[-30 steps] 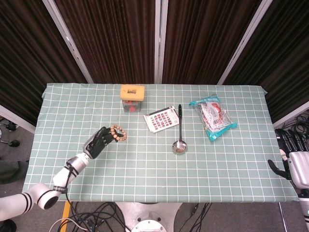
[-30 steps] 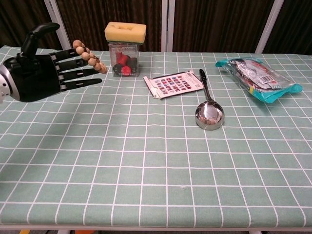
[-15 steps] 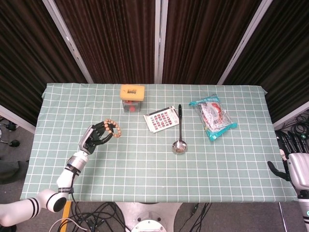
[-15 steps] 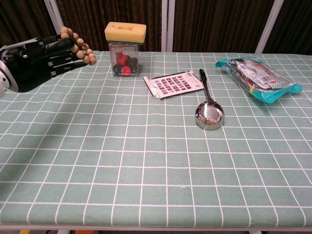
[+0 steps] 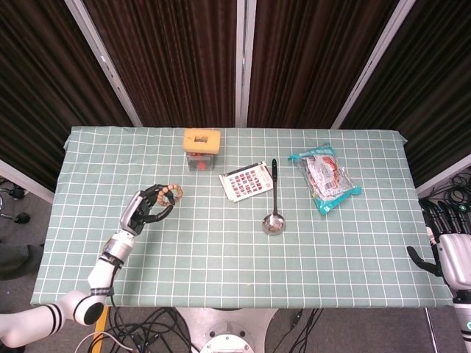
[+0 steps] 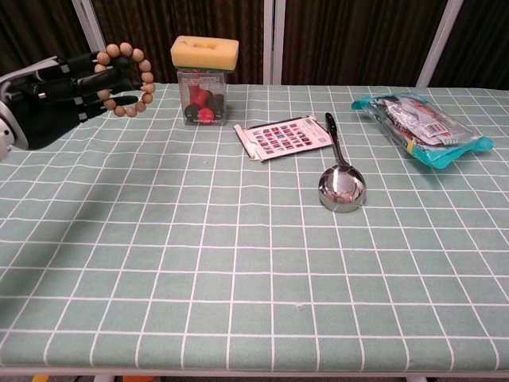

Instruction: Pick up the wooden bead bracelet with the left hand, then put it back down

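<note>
The wooden bead bracelet (image 5: 170, 194) (image 6: 131, 78) hangs in the air above the left part of the table, looped over the fingers of my black left hand (image 5: 146, 207) (image 6: 56, 95), which holds it. In the chest view the ring of light brown beads shows plainly against the curtain, raised off the cloth. My right hand (image 5: 449, 246) hangs beyond the table's right edge, fingers apart and holding nothing; the chest view does not show it.
On the green checked tablecloth (image 5: 221, 250) stand a clear box with a yellow sponge lid (image 5: 202, 148) (image 6: 204, 79), a patterned card (image 5: 246, 181) (image 6: 286, 137), a metal ladle (image 5: 273, 209) (image 6: 340, 179) and a teal snack packet (image 5: 324, 176) (image 6: 417, 121).
My left hand has kept holding the bracelet above the table, drawing back slightly to the left. The right hand has stayed in place.
</note>
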